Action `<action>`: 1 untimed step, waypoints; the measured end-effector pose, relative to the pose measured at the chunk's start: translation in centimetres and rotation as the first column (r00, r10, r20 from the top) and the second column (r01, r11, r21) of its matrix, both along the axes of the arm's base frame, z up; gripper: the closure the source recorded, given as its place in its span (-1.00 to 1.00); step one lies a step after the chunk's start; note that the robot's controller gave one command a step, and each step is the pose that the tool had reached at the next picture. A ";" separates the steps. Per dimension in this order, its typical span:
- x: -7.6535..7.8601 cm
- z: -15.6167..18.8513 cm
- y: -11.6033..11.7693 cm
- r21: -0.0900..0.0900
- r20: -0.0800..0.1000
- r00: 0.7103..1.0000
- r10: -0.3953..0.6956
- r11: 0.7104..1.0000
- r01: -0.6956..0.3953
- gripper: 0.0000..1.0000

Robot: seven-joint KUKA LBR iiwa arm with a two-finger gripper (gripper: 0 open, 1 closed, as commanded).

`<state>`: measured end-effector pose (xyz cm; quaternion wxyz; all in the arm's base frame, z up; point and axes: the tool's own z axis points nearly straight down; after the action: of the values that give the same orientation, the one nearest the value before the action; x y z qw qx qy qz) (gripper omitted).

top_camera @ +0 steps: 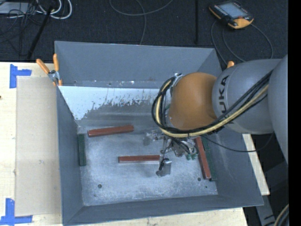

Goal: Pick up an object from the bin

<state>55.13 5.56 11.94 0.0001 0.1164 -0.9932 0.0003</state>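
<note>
No pick looks done yet: the claw hangs at the right end of the middle reddish-brown bar, and I cannot tell its width.

Upper right of frame: orange-and-grey handset lying on dark floor. Upper left: tangle of white cables.

Black letters "UKA" on grey arm casing, running vertically, just right of orange cover. Leading letter hidden at cover's edge. Handheld device above arm casing: screen too small to read.
</note>
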 end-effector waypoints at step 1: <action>0.4 -3.7 2.0 0.004 0.002 1.000 0.016 1.000 -0.016 -1.00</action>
<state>55.58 7.59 8.26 -0.0012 0.1242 -0.9923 -0.0014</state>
